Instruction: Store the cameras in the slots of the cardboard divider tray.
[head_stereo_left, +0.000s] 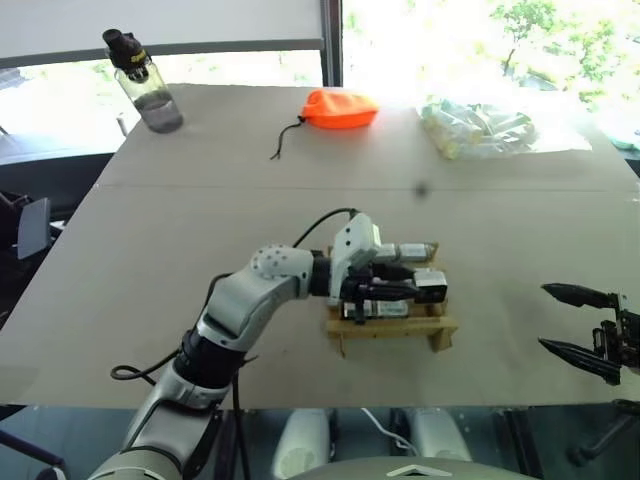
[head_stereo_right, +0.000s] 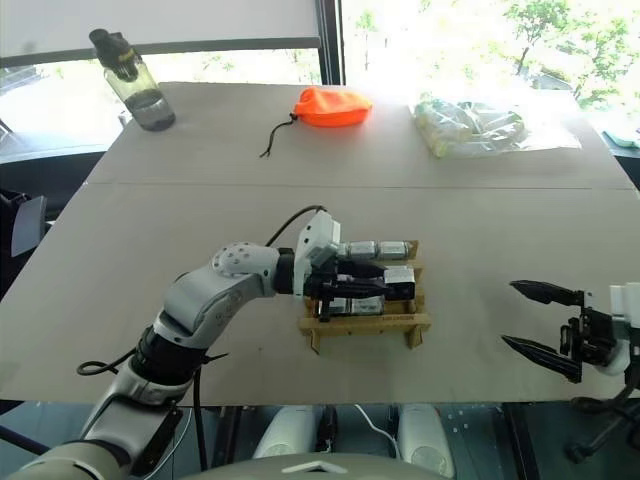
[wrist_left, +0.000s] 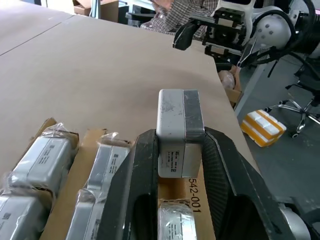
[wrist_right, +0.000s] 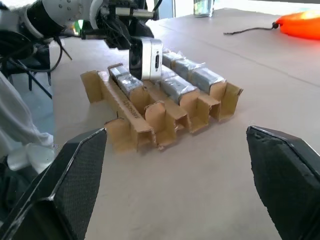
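The left claw (head_stereo_left: 405, 290) is clamped on a small silver-grey boxy camera (wrist_left: 179, 132), poised over the tan cardboard divider tray (wrist_right: 150, 117) on the brown surface (head_stereo_left: 180, 250). Next, I judge: lower it into a free slot. The right claw (head_stereo_right: 540, 320) gapes wide, empty.

Left hand (wrist_left: 180, 165) clamped shut, arm bent across toward the right; right hand (head_stereo_right: 545, 320) wide open, level.

A pale brown counter (head_stereo_left: 180, 250) carries the cardboard divider tray (head_stereo_left: 392, 325) near its front edge — at the far side stand a clear bottle (head_stereo_left: 143, 82), an orange pouch (head_stereo_left: 340, 108) with a dark cord, and a clear plastic bag (head_stereo_left: 478, 128).
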